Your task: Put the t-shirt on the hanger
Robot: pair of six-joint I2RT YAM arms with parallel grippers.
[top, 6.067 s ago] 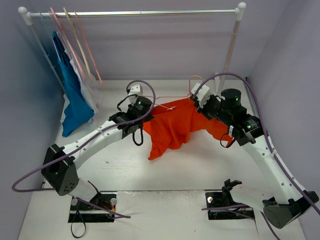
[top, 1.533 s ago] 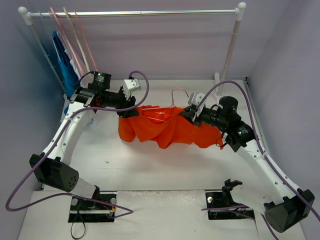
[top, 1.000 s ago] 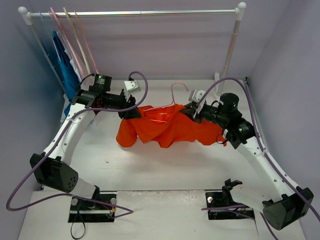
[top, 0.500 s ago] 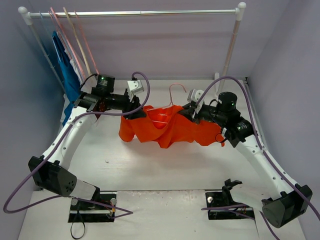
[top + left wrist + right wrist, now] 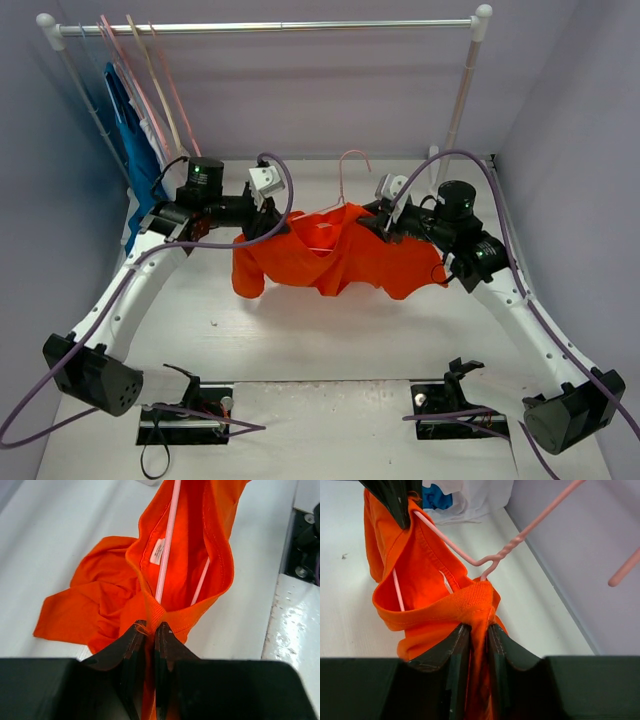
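The orange t-shirt point(image 5: 330, 258) hung stretched between the two arms above the middle of the white worktop point(image 5: 300, 340), its collar pulled wide into a long slot. The left end effector point(image 5: 263, 226) was clamped on the collar's ribbed edge at one end. In the left wrist view its fingers point(image 5: 140, 635) pressed together on that rim with almost no gap. The right end effector point(image 5: 376, 222) was closed on the opposite end of the collar. The right wrist view showed a fold of ribbing point(image 5: 470, 602) pinched between its two dark fingers.

The pale-pink wire hanger point(image 5: 343, 185) sat partly inside the neck opening. Its thin arms ran down into the shirt past the small white label point(image 5: 158, 551), and its twisted stem and hook rose out of the collar just beside the right end effector. The shirt's left sleeve and body sagged below the collar; whether they touched the worktop could not be told.

At the back left, a blue garment point(image 5: 140, 190) and spare hangers point(image 5: 150, 80) hung from the clothes rail point(image 5: 270, 27).
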